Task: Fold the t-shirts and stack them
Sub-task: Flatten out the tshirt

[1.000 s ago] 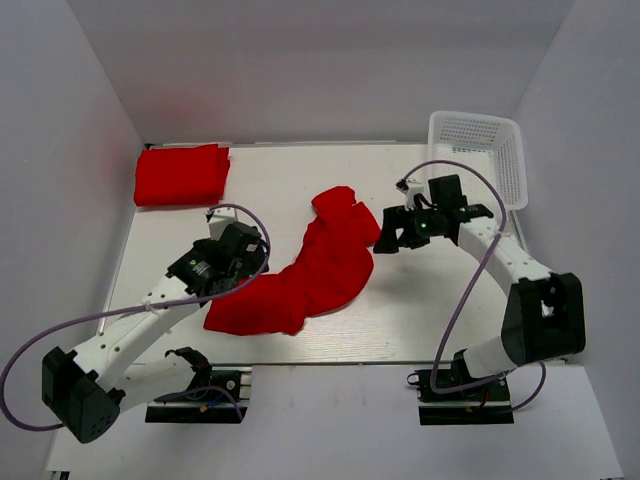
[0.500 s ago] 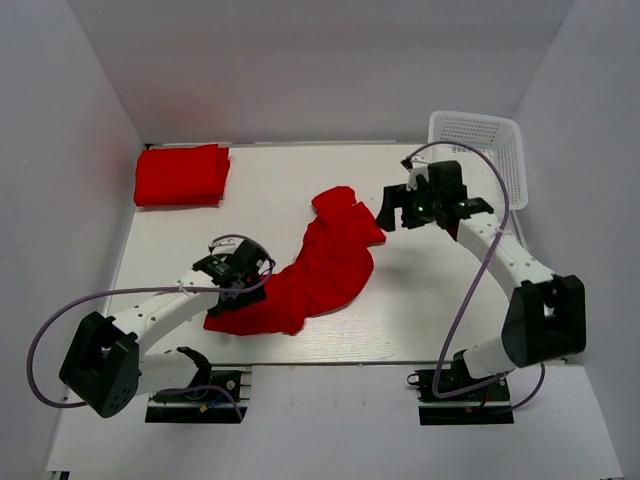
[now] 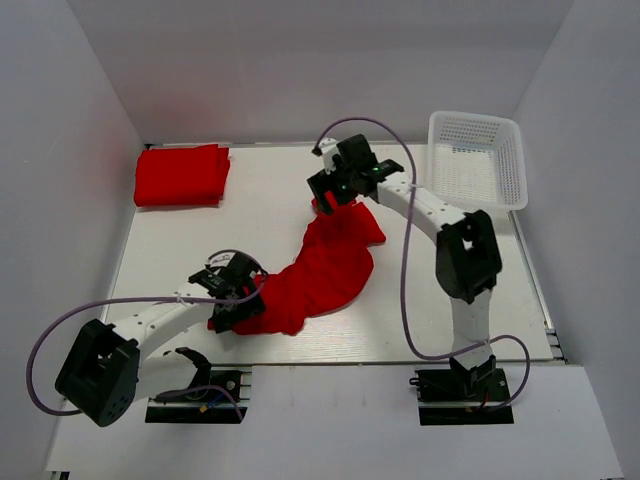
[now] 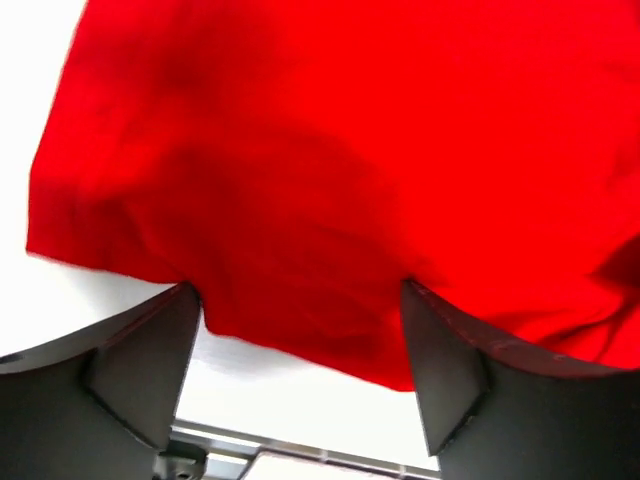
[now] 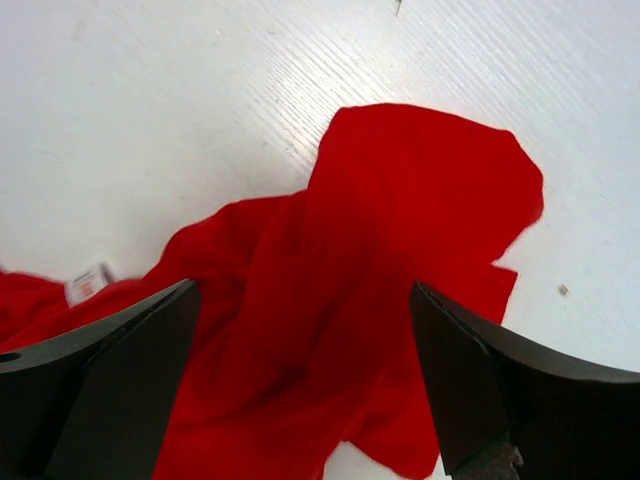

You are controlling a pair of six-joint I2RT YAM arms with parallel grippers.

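Two red t-shirts are lying on the table (image 3: 430,320): a folded t-shirt (image 3: 182,175) at the upper left of the top view, a crumpled t-shirt (image 3: 325,265) across the middle. We are holding both pairs of jaws spread: left gripper (image 4: 300,290) straddling its lower-left hem, right gripper (image 5: 302,290) over its upper end. We are probably starting the spread-out; next, both must pinch cloth and draw it flat.
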